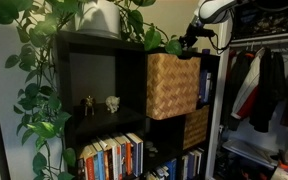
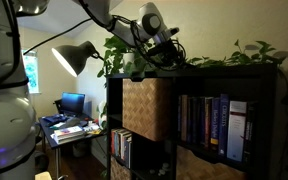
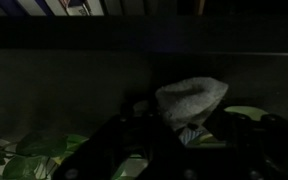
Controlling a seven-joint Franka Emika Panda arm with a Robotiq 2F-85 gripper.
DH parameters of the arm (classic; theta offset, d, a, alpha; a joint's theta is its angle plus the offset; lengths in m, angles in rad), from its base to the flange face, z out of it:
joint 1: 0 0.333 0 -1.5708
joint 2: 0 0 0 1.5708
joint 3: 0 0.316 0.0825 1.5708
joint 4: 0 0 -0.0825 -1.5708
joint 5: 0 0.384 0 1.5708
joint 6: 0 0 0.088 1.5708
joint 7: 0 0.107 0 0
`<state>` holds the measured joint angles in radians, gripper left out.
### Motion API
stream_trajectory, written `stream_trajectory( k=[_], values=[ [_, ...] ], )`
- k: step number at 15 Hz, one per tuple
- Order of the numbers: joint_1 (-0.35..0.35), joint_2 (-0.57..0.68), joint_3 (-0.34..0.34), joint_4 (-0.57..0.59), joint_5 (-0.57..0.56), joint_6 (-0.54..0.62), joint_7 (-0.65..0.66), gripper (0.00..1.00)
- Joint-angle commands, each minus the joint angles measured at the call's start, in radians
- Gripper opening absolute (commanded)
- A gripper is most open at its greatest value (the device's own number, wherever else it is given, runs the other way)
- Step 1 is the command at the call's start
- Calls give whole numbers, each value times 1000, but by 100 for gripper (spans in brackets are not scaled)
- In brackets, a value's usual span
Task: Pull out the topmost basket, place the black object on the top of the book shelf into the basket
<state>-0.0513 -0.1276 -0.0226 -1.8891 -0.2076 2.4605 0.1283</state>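
Observation:
The topmost basket [image 1: 172, 85], tan woven wicker, sticks out of the upper compartment of the black book shelf [image 1: 104, 70] and also shows in the other exterior view: basket [image 2: 147, 108], shelf [image 2: 224, 75]. My gripper [image 1: 189, 42] hangs just over the shelf top above the basket, among leaves, and is seen again from the side [image 2: 162, 55]. The wrist view is very dark. There the black object [image 3: 191, 100] shows as a greyish crumpled lump on the shelf top, lying between my gripper's [image 3: 184, 125] dark fingers. Contact is too dark to judge.
A trailing plant [image 1: 44, 60] in a white pot [image 1: 101, 17] spreads over the shelf top. A second wicker basket [image 1: 195, 127] sits lower down. Books [image 2: 212, 122] fill nearby compartments, and small figurines [image 1: 112, 102] stand in one. Clothes [image 1: 264, 85] hang beside the shelf. A desk lamp [image 2: 74, 57] stands behind.

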Motion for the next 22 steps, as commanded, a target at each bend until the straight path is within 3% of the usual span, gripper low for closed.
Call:
stream_trajectory(
  k=[1,5,11,17,22],
  values=[
    [2,-45,14,-59,-4,4,29,14],
    [1,-84,39,-81,-28,-19,102,4],
    [6,-155,103,-110,-50,-135,191,7],
    [38,-195,145,-82,33,-358,229,7],
    [77,-185,138,-74,197,-482,202,6]
  ],
)
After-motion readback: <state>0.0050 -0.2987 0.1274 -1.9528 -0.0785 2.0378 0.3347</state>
